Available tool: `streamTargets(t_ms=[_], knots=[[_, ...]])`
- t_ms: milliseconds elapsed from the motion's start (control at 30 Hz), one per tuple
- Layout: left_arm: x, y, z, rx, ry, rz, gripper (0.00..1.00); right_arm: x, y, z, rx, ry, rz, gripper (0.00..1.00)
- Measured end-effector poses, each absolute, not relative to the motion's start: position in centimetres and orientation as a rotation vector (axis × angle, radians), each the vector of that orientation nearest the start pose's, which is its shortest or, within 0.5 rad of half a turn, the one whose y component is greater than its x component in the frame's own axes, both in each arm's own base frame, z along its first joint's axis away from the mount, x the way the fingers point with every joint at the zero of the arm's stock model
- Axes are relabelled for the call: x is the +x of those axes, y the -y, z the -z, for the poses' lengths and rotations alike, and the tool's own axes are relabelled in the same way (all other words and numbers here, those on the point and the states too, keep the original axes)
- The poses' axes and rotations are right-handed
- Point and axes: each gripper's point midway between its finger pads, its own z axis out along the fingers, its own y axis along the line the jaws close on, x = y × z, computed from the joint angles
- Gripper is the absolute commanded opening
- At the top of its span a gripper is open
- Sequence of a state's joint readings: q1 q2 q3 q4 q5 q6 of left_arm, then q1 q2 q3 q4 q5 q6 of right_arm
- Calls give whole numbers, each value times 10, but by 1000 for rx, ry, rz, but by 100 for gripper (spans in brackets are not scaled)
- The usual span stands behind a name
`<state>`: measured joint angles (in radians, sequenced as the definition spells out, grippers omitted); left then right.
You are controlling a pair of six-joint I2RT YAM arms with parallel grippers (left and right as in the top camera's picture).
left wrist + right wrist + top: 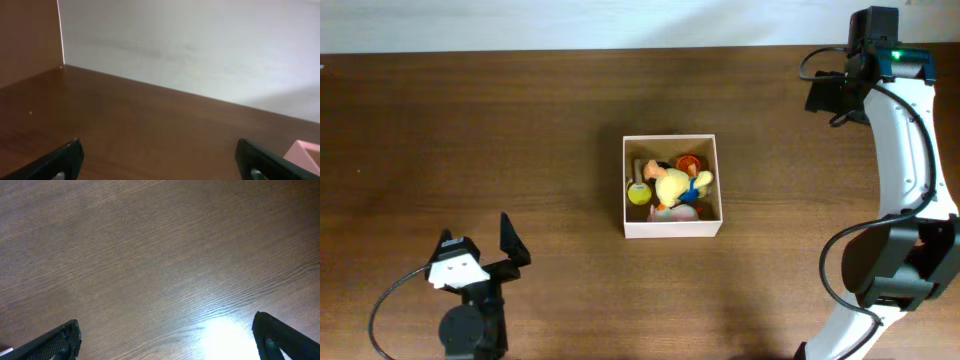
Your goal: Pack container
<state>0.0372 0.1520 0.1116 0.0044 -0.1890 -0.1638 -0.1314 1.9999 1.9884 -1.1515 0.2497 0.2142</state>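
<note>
The container, a square box with pale walls, stands at the table's middle. It holds a yellow duck toy, a yellow-green ball and an orange toy. My left gripper is open and empty at the front left, well apart from the box. In the left wrist view its fingers are wide apart over bare wood, with a corner of the container at the lower right. My right gripper is at the far right back; in the right wrist view it is open and empty.
The brown wooden table ends at a pale wall along the back. A bright glare spot lies on the wood under the right gripper. The right arm's white links and black cable run down the right side.
</note>
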Motion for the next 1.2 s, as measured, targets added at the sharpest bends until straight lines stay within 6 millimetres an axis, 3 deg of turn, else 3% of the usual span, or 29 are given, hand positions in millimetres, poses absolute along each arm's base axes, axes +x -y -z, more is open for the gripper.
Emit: streamTargets(t_ms=[300,1200], knots=[[244,-40,-162,-299,-1610,-49,99,461,104,-190,534,-2655,316,99],[243,-39,-159,-279,-1618,-34,99,461,104,-190,534,-2656,317,99]])
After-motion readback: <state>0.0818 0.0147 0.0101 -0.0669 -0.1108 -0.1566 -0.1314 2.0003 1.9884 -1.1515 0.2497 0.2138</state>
